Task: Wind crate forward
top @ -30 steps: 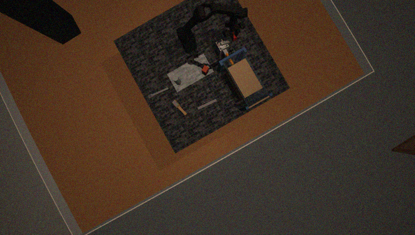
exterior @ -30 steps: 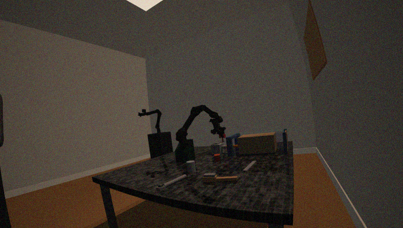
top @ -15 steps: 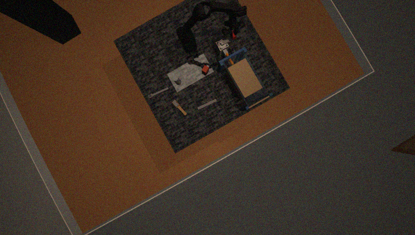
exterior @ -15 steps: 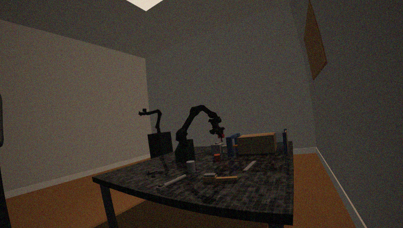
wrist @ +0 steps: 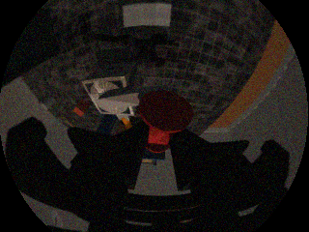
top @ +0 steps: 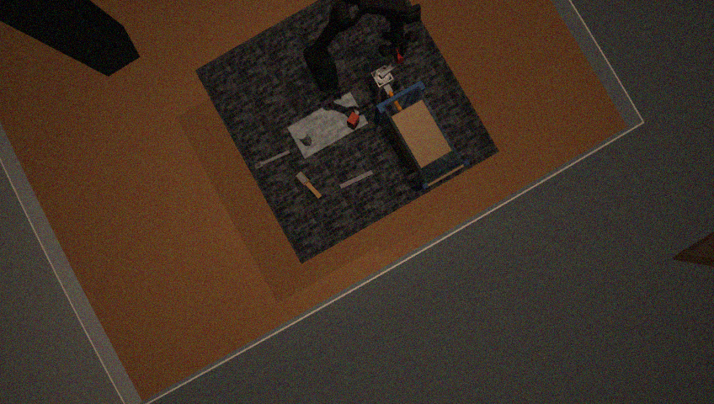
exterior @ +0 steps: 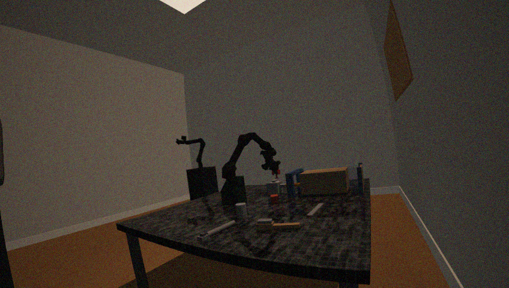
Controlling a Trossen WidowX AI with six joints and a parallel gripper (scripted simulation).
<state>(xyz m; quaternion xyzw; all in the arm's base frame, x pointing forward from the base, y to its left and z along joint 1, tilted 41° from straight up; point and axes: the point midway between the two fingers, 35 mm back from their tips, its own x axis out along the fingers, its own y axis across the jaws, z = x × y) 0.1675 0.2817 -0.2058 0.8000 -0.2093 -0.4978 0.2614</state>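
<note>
My gripper [wrist: 158,121] [exterior: 276,171] is shut on the red knob [wrist: 165,111] [top: 399,57] of the winch handle. The handle's pale crank arm [wrist: 118,103] [top: 386,71] reaches from the top of the pale winch [top: 375,77] [exterior: 272,188] to the knob. The square key is hidden. An orange strap [top: 397,104] [wrist: 126,122] runs from the winch towards the crate. The tan crate [top: 422,134] [exterior: 323,182] sits flat in the cubby, with a gap between its front and the blue steel frame [top: 414,90] [exterior: 290,183] at the mouth.
A red block [top: 353,119] [exterior: 274,197] stands left of the rack. A hammer [top: 314,190] [exterior: 286,224], a wrench [top: 274,157] [exterior: 221,227], a flat bar [top: 356,178] [exterior: 316,209] and a pale cup [exterior: 241,210] are farther off on the bench.
</note>
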